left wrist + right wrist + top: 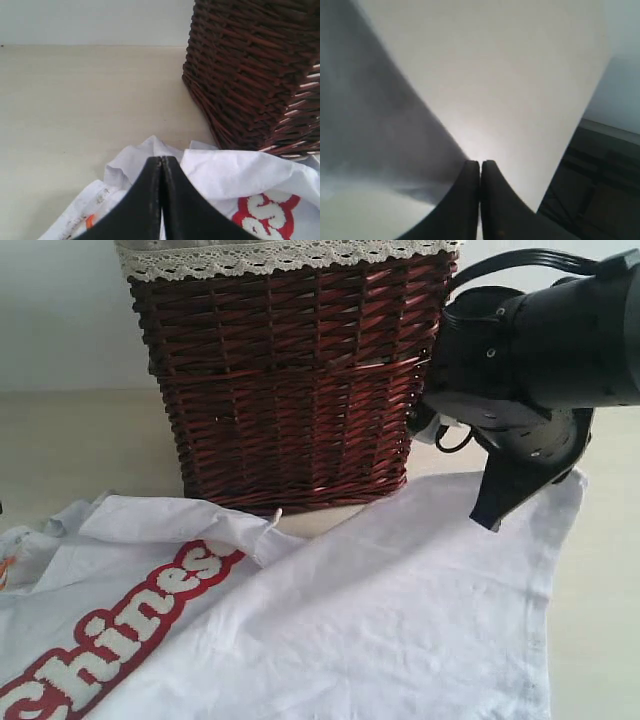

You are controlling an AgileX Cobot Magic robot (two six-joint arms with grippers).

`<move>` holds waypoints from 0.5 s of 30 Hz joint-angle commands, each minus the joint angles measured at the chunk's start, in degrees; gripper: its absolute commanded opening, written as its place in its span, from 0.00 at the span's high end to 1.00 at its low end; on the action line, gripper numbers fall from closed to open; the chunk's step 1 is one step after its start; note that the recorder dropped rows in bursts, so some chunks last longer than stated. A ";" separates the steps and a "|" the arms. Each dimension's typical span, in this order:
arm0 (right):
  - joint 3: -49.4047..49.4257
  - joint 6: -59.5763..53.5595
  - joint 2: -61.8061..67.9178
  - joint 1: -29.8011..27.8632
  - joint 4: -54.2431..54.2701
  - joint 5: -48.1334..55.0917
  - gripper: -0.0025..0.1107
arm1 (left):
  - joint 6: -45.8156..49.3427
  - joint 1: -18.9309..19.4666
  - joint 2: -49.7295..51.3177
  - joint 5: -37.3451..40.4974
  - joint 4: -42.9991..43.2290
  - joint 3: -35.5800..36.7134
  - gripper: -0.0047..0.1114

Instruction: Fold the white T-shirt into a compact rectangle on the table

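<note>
The white T-shirt (pixel 400 610) lies spread on the table (pixel 80 440), with its red-outlined lettering (pixel 130 625) at the front left. My right gripper (pixel 488 518) holds the shirt's far right corner up off the table. In the right wrist view its jaws (pixel 480 162) are pressed together, with shirt cloth (pixel 365 150) rising from them. My left gripper (pixel 161 159) is shut well above the crumpled left part of the shirt (pixel 240 175), with nothing between its fingers. It is out of the exterior view.
A dark red wicker basket (pixel 290 380) with lace trim stands on the table just behind the shirt, close to both grippers (pixel 260 70). Bare table (pixel 75 100) stretches left of the basket. The right wrist view shows dark floor (pixel 600 190) past a pale edge.
</note>
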 commanded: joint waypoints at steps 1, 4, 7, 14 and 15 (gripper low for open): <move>-0.40 2.12 -0.28 -0.42 -3.24 0.93 0.95 | -0.34 -0.45 -0.26 -0.26 -0.24 0.15 0.96; -0.40 0.75 -0.28 -0.42 -0.45 0.93 0.77 | -0.34 -0.45 -0.26 -0.26 -0.24 0.15 0.96; -0.40 0.85 -0.28 -0.42 -1.90 0.93 0.56 | -0.34 -0.45 -0.26 -0.26 -0.24 0.15 0.96; -0.40 2.43 -2.84 -0.18 7.64 0.93 0.56 | -1.92 -1.37 -0.26 0.13 0.18 0.15 0.96; -0.40 -0.62 -3.73 -0.06 12.87 0.93 0.61 | -1.92 -2.39 -0.26 0.36 0.29 0.15 0.96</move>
